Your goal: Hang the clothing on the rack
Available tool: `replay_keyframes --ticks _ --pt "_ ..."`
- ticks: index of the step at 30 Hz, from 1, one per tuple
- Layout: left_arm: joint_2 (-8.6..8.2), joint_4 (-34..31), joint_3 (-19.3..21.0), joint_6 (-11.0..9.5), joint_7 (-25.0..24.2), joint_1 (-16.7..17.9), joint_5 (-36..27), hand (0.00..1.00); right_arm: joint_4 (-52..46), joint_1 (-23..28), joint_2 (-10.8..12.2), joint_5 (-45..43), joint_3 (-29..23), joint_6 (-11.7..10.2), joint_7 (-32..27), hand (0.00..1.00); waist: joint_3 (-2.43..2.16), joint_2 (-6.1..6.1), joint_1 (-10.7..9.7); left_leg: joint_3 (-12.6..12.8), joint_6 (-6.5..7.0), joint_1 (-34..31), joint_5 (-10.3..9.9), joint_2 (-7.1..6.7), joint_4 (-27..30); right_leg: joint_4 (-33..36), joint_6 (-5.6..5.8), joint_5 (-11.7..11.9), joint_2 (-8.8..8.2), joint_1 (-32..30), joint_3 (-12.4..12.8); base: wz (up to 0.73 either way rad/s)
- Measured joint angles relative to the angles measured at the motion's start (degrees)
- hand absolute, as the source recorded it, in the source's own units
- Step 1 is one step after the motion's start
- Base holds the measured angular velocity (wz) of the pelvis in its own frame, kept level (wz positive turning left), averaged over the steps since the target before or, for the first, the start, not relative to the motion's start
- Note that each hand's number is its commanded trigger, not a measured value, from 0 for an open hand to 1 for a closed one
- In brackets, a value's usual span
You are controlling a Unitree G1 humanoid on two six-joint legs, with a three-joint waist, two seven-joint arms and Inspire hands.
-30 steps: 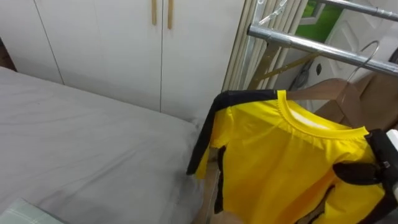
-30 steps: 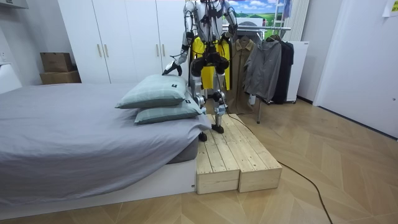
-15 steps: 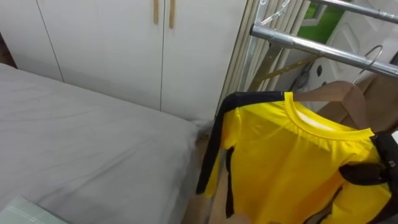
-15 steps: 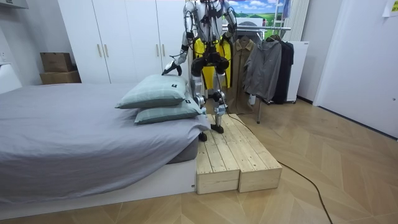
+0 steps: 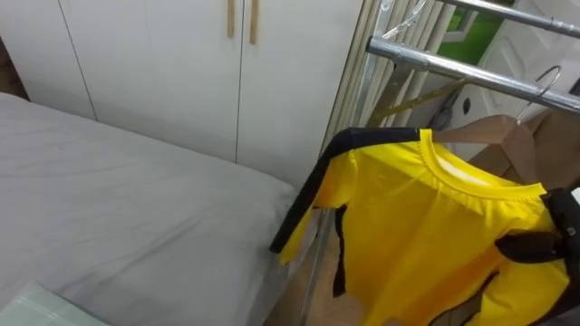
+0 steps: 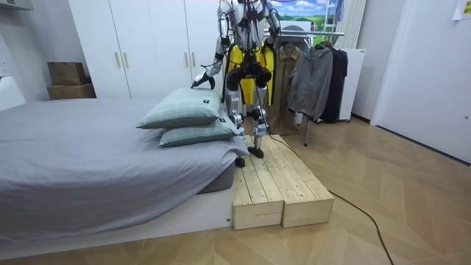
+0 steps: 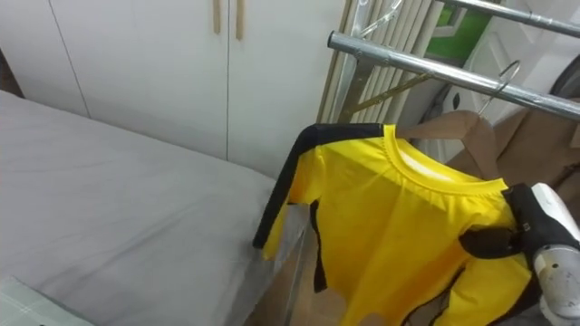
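The bed [image 5: 118, 208] lies at 8 o'clock and the rail [image 5: 471, 71] crosses at 1 o'clock. The yellow shirt [image 5: 426, 235], at 4 o'clock under the rail, has edged toward 3 o'clock over the last second with its sleeve swinging. It looks carried closer but not yet hung. The right hand [image 7: 507, 240] grips its shoulder between its two jaws. The left hand [image 6: 198, 82] hangs over the pillows [image 6: 184, 110]; I cannot tell how its fingers are set.

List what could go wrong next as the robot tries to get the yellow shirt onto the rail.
1. The right hand pinches the yellow shirt at one shoulder; the other sleeve droops, so it might slip.
2. The rail sits above the shirt and carries a hanger; lifting could snag it.
3. The robot stands on a wooden platform beside the bed; a misstep is possible.
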Motion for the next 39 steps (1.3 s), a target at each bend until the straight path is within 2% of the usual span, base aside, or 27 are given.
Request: replay_keyframes --ticks 2,7,9,15,18,20,23,27,31,34,39 --pt "0.00 -0.14 0.01 0.00 0.00 0.41 -0.19 0.00 0.19 -0.47 -1.14 -0.01 0.01 0.10 0.74 1.00 -0.07 -0.08 -0.23 -1.12 -0.12 -0.27 0.07 -0.16 0.01 0.02 0.00 0.00 -0.14 0.03 -0.28 0.08" --pt "0.18 -0.64 0.45 0.00 0.00 1.16 -1.59 0.00 1.55 -1.05 -2.45 1.76 0.08 0.17 1.25 1.00 -0.76 -0.92 -0.13 -1.16 -0.32 -0.22 0.19 -0.02 0.02 -0.01 -0.13 0.09 -0.15 0.13 -0.82 0.05" --pt "0.18 -1.02 0.45 0.00 0.00 1.46 -1.62 0.00 2.87 -2.00 -2.54 2.20 0.12 0.45 1.27 1.00 -0.83 -1.07 -0.06 -1.19 -0.34 -0.16 0.20 0.01 0.01 -0.05 -0.16 0.12 -0.14 0.23 -0.94 0.04" --pt "0.21 -0.62 0.46 -0.31 0.02 1.32 -1.63 0.00 4.92 -2.32 -2.55 4.73 0.72 0.06 1.21 1.00 -0.69 -1.03 0.99 -1.49 -0.36 -0.05 0.21 -0.01 0.01 -0.01 -0.16 0.22 -0.16 0.33 -1.02 0.00" --pt "0.21 0.48 0.44 -0.41 0.02 0.55 -2.30 0.00 7.03 -3.52 -2.55 5.66 0.93 -0.81 1.14 1.00 -0.29 -0.61 1.45 -1.48 -0.37 -0.04 0.21 -0.02 0.00 -0.09 -0.06 0.37 -0.17 0.36 -1.00 0.00" --pt "0.17 0.90 0.43 -0.44 0.01 0.24 -2.64 0.00 9.29 -4.92 -2.55 7.35 1.59 -1.67 1.11 1.00 0.22 -0.16 1.55 -1.49 -0.40 -0.03 0.19 -0.04 -0.01 -0.07 0.04 0.53 -0.21 0.37 -1.03 0.00" --pt "0.17 1.23 0.36 -0.45 0.02 -0.32 -2.62 0.00 11.06 -5.78 -2.55 8.87 2.73 -2.37 0.72 1.00 0.53 0.34 1.62 -1.62 -0.61 -0.05 0.07 -0.05 -0.01 -0.10 0.12 0.61 -0.22 0.35 -1.06 0.00" --pt "0.19 1.66 0.35 -0.28 0.01 -0.39 -2.62 0.00 11.64 -5.77 -2.54 9.26 4.54 -2.43 0.58 1.00 0.50 0.51 1.65 -1.63 -0.79 -0.06 -0.05 0.02 -0.02 -0.10 0.09 0.64 -0.15 0.34 -1.10 0.00" --pt "0.35 1.63 -0.83 0.36 -0.03 -0.32 -2.69 0.00 13.29 -5.66 -2.51 9.01 8.40 -1.09 1.86 1.00 0.32 0.65 1.69 -1.65 -0.88 -0.11 -0.10 0.12 -0.03 -0.12 0.03 0.67 -0.07 0.31 -1.16 0.00" --pt "0.38 1.46 -1.75 0.77 -0.33 -0.24 -2.71 0.00 13.27 -5.65 -2.48 9.03 8.83 -1.06 1.81 1.00 0.02 0.95 1.58 -1.74 -0.88 -0.17 -0.10 0.13 -0.02 -0.17 0.01 0.69 -0.10 0.41 -1.19 0.00" --pt "0.69 1.48 -1.82 0.83 -1.35 -0.46 -2.81 0.00 13.72 -5.63 -2.35 11.15 9.85 -1.09 1.88 1.00 -0.10 0.78 1.75 -1.83 -0.91 -0.04 -0.07 0.10 0.02 -0.37 0.01 0.70 -0.12 0.48 -1.28 0.00"
